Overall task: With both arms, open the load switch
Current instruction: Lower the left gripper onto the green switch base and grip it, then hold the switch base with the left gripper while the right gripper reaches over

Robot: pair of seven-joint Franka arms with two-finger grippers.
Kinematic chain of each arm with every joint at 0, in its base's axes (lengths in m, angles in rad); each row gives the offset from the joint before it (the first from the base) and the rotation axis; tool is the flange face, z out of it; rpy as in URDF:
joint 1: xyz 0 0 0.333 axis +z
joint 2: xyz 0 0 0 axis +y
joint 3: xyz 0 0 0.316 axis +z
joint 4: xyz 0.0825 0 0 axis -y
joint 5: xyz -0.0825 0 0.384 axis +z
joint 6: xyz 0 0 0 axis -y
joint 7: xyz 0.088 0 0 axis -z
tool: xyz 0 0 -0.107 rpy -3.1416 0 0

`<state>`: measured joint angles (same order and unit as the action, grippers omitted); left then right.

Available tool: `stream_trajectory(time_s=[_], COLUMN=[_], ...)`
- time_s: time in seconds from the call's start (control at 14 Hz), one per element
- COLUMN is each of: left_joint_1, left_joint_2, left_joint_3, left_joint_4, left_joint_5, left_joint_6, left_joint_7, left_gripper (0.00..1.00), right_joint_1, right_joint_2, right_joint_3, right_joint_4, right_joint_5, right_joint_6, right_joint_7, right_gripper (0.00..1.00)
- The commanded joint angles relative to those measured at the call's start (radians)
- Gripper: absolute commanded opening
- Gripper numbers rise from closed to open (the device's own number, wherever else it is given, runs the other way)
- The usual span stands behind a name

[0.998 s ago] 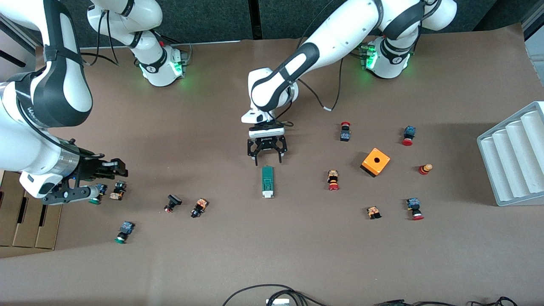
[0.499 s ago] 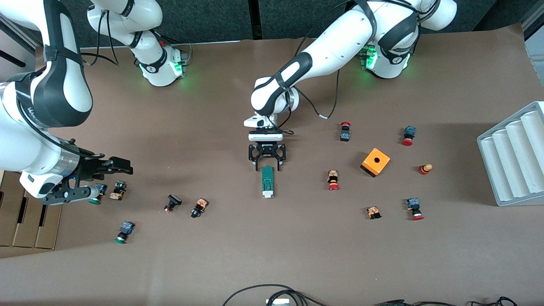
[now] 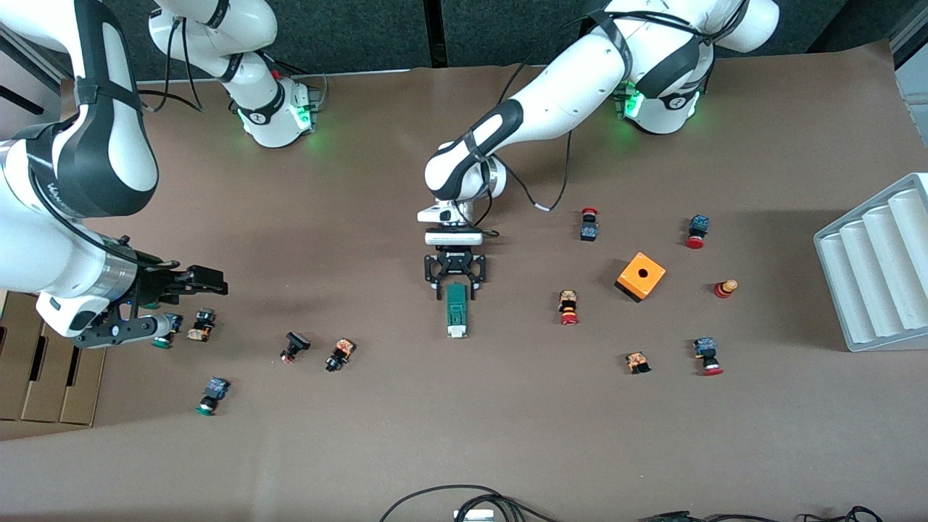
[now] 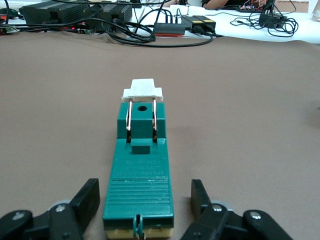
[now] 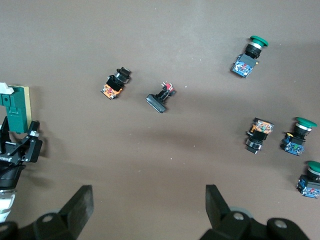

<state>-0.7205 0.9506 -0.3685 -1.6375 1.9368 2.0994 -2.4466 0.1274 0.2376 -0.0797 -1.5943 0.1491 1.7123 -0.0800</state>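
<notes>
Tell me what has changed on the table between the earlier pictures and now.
The left gripper has come down toward the load switch, and its fingers have narrowed to sit on either side of the switch's end, without gripping it yet. The right gripper opened wider above the push buttons at its end of the table. The load switch and the orange cube have not moved.

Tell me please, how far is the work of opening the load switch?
Early. Done: the left gripper has its fingers either side of the load switch. In hand: closing on it; a gap still shows. Left: the right gripper, open above the buttons, must join; the white slider looks untouched.
</notes>
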Motion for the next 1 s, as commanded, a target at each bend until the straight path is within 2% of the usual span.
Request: stream_trajectory(time_s=[0.0,0.21,0.43,0.78,0.93], left_joint_1=[-0.023,-0.043,-0.048,-0.057,-0.057], left_joint_2=[0.014,0.019,0.019,0.019,0.019], left_joint_3=[0.008,0.008,0.010,0.010,0.008], left_joint_4=[0.025,0.015,-0.001,-0.015,-0.015], left_joint_5=[0.016,0.013,0.016,0.016,0.016], left_joint_6=[-0.025,-0.056,-0.075,-0.101,-0.101], left_joint_7=[-0.025,-0.032,-0.054,-0.060,-0.060], left_gripper=[0.81,0.78,0.75,0.75,0.71], right_joint_1=[0.001,0.003,0.063,0.161,0.184], right_joint_2=[0.008,0.032,0.063,0.201,0.239], right_joint_3=[-0.003,0.001,0.001,0.006,0.008], right_joint_4=[0.010,0.017,0.052,0.186,0.192], right_joint_5=[0.027,0.029,0.041,0.041,0.043], right_joint_6=[-0.011,-0.006,0.033,0.079,0.131], right_joint_7=[-0.012,-0.020,-0.021,-0.024,-0.044], right_gripper=[1.00,1.00,1.00,1.00,0.99])
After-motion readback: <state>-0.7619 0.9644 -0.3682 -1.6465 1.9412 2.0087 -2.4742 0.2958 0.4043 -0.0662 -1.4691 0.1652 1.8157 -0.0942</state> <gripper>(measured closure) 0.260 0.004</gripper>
